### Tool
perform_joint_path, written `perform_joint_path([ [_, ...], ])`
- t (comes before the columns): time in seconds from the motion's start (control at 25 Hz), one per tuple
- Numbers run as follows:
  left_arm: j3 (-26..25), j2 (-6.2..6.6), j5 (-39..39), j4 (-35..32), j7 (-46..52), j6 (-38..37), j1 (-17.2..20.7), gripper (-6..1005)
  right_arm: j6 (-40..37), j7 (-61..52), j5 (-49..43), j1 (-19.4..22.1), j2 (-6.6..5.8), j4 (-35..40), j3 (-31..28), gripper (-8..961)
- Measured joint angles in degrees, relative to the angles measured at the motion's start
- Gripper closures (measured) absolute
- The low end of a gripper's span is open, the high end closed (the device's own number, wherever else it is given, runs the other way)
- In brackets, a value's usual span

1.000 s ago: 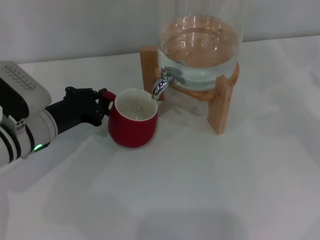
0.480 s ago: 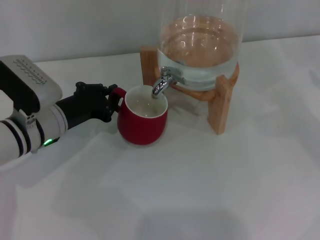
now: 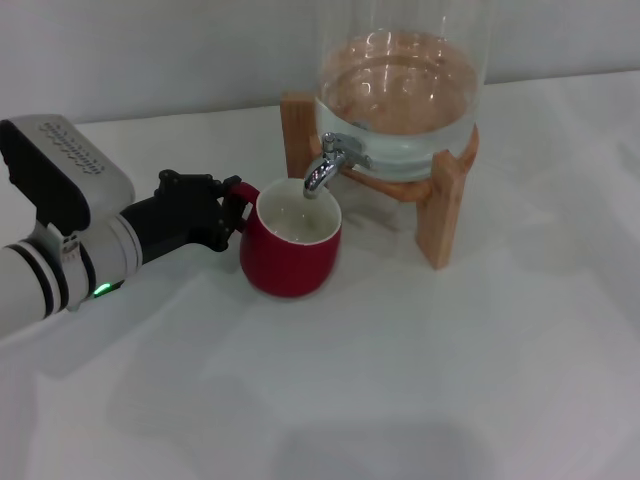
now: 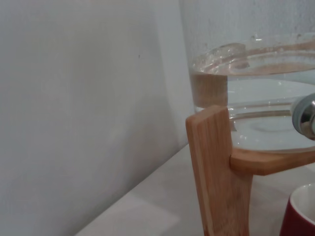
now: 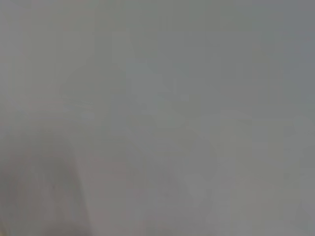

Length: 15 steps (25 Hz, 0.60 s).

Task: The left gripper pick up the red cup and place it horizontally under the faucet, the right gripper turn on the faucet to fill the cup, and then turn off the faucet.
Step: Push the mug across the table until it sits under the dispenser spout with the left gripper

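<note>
- Now the left gripper (image 3: 222,212) is clamped on the red cup's (image 3: 291,252) handle.
- Cup stands upright, rim beneath the faucet (image 3: 325,166).

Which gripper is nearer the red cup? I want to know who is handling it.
Left. The left gripper is shut on the handle of the red cup, which sits under the faucet. The right gripper shows in no view.

A white table (image 3: 420,380) carries the red cup (image 3: 290,255) and the dispenser's wooden stand (image 3: 440,210), side by side.
</note>
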<state>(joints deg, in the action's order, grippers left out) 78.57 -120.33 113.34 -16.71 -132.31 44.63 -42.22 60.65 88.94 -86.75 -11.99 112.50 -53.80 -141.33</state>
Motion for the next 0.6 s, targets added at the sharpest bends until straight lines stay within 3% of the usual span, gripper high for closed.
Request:
perform_joint_path([
  [0.6,0.0,-0.07,0.1,1.8,0.0,-0.5,-0.6,876,0.0,0.1,0.0,-0.1,0.02,0.0,0.0,226],
])
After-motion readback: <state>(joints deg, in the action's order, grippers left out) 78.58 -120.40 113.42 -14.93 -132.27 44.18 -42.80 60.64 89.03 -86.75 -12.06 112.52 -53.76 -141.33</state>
